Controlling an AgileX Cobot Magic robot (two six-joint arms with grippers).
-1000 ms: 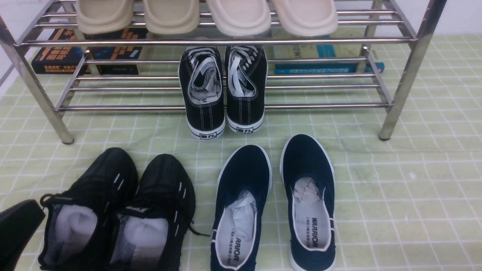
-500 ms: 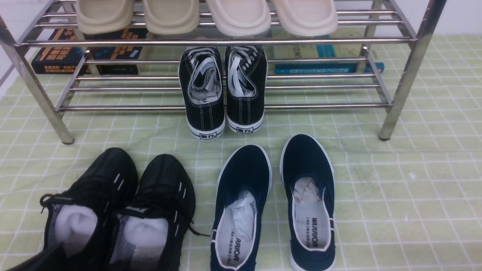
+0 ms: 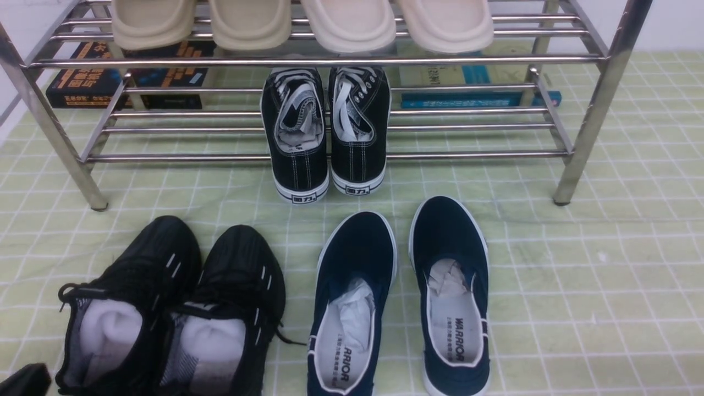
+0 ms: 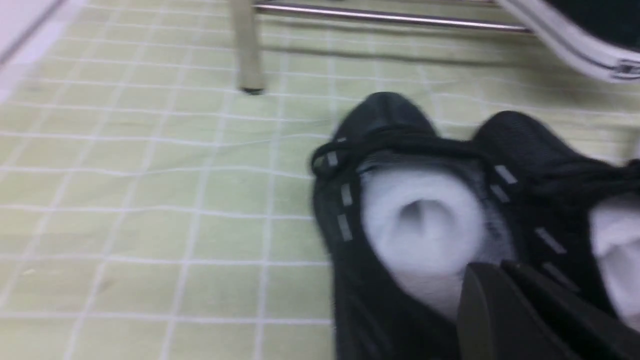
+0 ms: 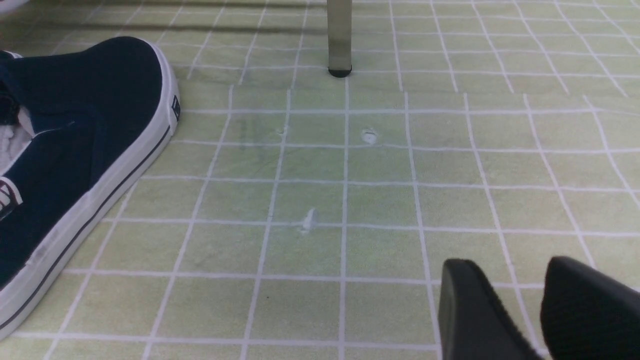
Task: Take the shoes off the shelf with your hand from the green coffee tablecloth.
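The two all-black knit sneakers (image 3: 165,275) with white paper stuffing stand side by side on the green checked tablecloth (image 3: 577,275), in front of the steel shelf (image 3: 330,60) and off it. Only a black corner of my left gripper (image 3: 22,380) shows in the front view, at the bottom left by the sneakers' heels. In the left wrist view my left gripper (image 4: 502,272) hangs just over the heel opening of one sneaker (image 4: 385,120), with its jaws together and empty. My right gripper (image 5: 510,267) is open and empty over bare cloth.
Navy white-edged slip-ons (image 3: 401,286) lie to the right of the sneakers, and one of them shows in the right wrist view (image 5: 75,125). Black canvas lace-ups (image 3: 324,132) sit on the shelf's lower tier. Beige slippers (image 3: 302,22) lie on the top tier. Books (image 3: 126,82) lie behind the shelf.
My left gripper has drawn back from beside the left sneaker's heel, down toward the bottom left corner of the front view. The shoes have not moved.
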